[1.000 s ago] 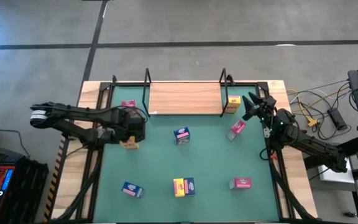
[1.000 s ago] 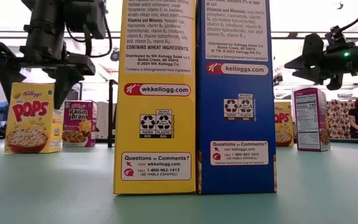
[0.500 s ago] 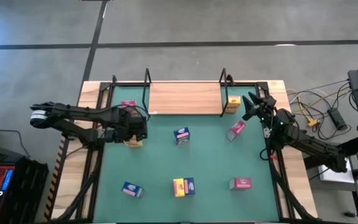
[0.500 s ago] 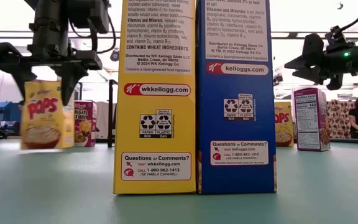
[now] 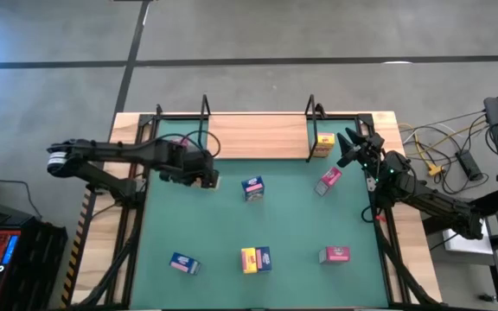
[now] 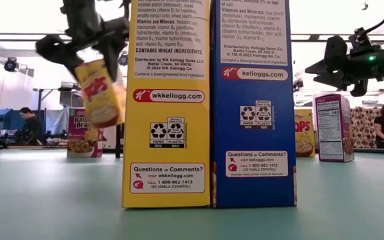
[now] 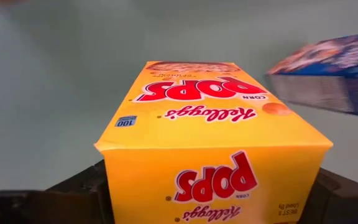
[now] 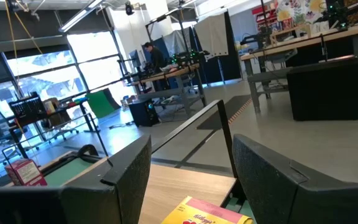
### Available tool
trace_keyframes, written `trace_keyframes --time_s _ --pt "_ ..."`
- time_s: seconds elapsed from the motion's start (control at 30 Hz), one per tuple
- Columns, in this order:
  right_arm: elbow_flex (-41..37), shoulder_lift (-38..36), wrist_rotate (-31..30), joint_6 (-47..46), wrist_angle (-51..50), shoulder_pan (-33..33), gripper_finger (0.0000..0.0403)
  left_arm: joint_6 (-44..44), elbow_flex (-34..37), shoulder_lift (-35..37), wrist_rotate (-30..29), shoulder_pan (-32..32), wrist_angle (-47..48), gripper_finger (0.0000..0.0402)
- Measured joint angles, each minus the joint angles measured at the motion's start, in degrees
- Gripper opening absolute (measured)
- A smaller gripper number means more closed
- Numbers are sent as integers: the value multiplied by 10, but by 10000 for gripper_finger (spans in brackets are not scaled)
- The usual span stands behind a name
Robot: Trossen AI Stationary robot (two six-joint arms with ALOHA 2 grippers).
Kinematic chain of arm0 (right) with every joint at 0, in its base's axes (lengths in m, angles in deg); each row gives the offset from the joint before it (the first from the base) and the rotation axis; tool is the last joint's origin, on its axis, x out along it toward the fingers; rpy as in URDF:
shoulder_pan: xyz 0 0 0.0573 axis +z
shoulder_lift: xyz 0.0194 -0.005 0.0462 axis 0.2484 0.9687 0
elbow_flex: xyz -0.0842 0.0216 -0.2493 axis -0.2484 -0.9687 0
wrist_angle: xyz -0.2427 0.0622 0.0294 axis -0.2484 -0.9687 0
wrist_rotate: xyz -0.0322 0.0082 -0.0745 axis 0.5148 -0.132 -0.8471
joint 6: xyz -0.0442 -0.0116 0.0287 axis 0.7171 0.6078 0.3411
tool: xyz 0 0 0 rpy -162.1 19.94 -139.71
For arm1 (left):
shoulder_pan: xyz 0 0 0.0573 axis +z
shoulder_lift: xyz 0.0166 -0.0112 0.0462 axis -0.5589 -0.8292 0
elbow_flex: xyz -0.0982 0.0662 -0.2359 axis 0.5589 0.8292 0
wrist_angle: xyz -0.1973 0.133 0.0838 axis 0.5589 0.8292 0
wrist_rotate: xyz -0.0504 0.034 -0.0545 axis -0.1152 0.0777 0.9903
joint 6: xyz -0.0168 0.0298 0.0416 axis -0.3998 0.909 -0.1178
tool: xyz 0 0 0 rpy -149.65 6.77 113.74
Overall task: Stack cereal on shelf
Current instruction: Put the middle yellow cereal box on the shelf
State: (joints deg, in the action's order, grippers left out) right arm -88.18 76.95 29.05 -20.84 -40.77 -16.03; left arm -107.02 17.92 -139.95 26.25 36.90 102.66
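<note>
Your left tool (image 5: 204, 176) is clenched on a yellow Pops box (image 6: 101, 91), tilted, lifted off the worktop (image 5: 232, 233), approx 7 o'clock of the shelf (image 5: 258, 136). Right tool (image 5: 349, 147) hangs spread, holding nothing, above the 2nd yellow box (image 5: 324, 143) by the shelf's right end.

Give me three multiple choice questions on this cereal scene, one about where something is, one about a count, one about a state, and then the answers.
1. Where is the yellow Corn Pops box in the left gripper?
A. flat on the shelf
B. lifted clear of the green mat
C. on the floor

2. How many boxes lie on the shelf?
A. none
B. two
C. four

3. The right gripper is:
A. open and empty
B. shut on a pink box
C. out of view

Answers: B, the low view shows it tilted in the air; A, the board is bare; A, its fingers are spread with nothing between.
</note>
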Motion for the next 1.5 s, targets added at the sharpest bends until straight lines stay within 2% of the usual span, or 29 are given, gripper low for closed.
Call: trace_keyframes --time_s 0.23,0.43,0.87,1.2,1.5 --pt "0 0 0 0 0 0 215 127 -67 -36 -45 2 1 276" --pt "0 0 0 0 0 0 215 171 -106 -64 -57 21 4 276" --pt "0 0 0 0 0 0 215 259 -175 -129 -57 132 1 276" --pt "0 0 0 0 0 0 215 336 -282 -221 -56 213 4 276" --pt "0 0 0 0 0 0 215 349 -354 -314 38 284 67 276"
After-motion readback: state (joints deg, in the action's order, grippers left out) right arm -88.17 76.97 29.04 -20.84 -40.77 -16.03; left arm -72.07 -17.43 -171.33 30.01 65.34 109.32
